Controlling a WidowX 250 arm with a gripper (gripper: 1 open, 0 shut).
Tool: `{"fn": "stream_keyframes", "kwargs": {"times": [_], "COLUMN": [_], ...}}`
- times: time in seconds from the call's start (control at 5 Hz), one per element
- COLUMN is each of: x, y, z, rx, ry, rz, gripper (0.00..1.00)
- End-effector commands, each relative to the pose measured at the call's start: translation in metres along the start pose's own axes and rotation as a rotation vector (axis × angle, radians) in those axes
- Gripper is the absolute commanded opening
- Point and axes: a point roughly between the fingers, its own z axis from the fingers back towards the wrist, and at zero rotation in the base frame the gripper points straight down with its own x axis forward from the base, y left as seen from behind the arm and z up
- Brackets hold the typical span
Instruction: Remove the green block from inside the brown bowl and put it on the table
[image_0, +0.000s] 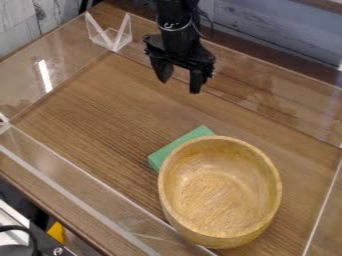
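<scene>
1. You are looking at 1 robot arm over a table (94, 120) of brown wood grain, with clear plastic walls (54, 185) standing along its edges.
2. Your gripper (182, 78) hangs near the far side of the table, pointing steeply down at the wood.
3. Its black fingers (197, 76) are spread wide apart and nothing sits between them: the hand is released and empty.
4. The gripper hovers above the table; you cannot tell from this view how close its tips are to the surface.
5. The bowl (222, 190), round, light brown and wooden with a thick rim, stands at the near right of the table, well apart from the gripper.
6. The inside of the bowl shows only bare wood grain.
7. The green block (175, 149) lies flat on the table, outside the bowl, just beside its far left rim.
8. You see only part of the block: 2 corners and 3 edges show, and the rest is hidden behind the bowl's rim, so you cannot tell whether block and bowl touch.
9. The block lies between the gripper and the bowl, nearer to the bowl.
10. A small clear plastic stand (107, 32) sits at the far left corner of the table, just to the left of the arm.
</scene>
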Motion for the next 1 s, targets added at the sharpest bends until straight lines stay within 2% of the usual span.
{"fn": "stream_keyframes", "kwargs": {"times": [0.0,0.4,0.8], "x": [0.006,0.014,0.02], "y": [0.01,0.028,0.036], "z": [0.005,0.014,0.006], "rx": [0.005,-0.015,-0.024], "ry": [-0.037,-0.027,-0.023], "rz": [-0.038,-0.098,-0.099], "gripper": [1.0,1.0,1.0]}}
